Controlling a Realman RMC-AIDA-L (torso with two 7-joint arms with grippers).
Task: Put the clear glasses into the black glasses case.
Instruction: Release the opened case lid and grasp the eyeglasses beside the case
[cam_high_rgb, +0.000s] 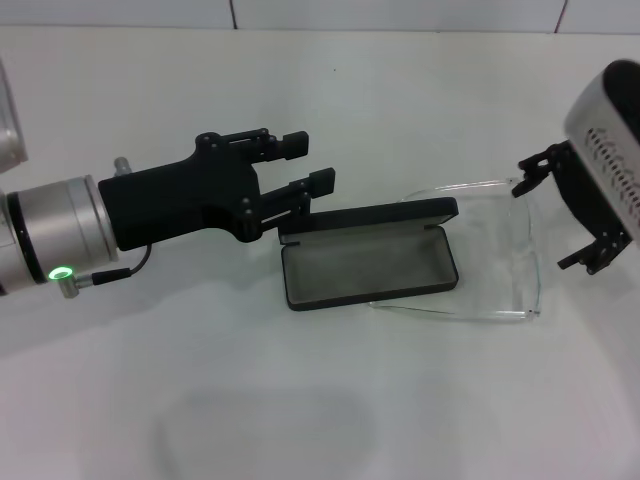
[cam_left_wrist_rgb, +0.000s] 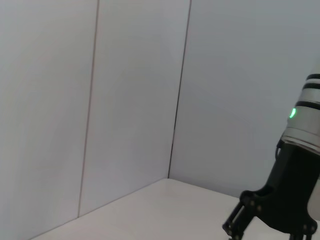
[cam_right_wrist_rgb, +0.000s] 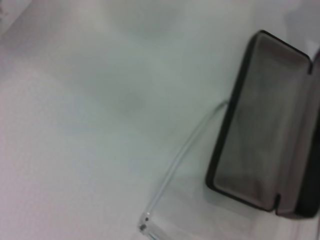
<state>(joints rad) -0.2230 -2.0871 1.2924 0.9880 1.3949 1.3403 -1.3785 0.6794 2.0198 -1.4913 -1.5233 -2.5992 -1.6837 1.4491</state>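
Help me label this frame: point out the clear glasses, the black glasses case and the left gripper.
clear glasses (cam_high_rgb: 528, 258): head view, on the front lens.
black glasses case (cam_high_rgb: 368, 263): head view, on the grey inner lining.
left gripper (cam_high_rgb: 308, 165): head view, midway between its fingers.

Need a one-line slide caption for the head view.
Left gripper open beside the open black case; clear glasses lie outside it, near right gripper.

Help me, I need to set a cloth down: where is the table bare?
Bare: the near table in front of the case, and the far strip behind it. Crowded: the left gripper at the case's left end, glasses and the right gripper on its right.
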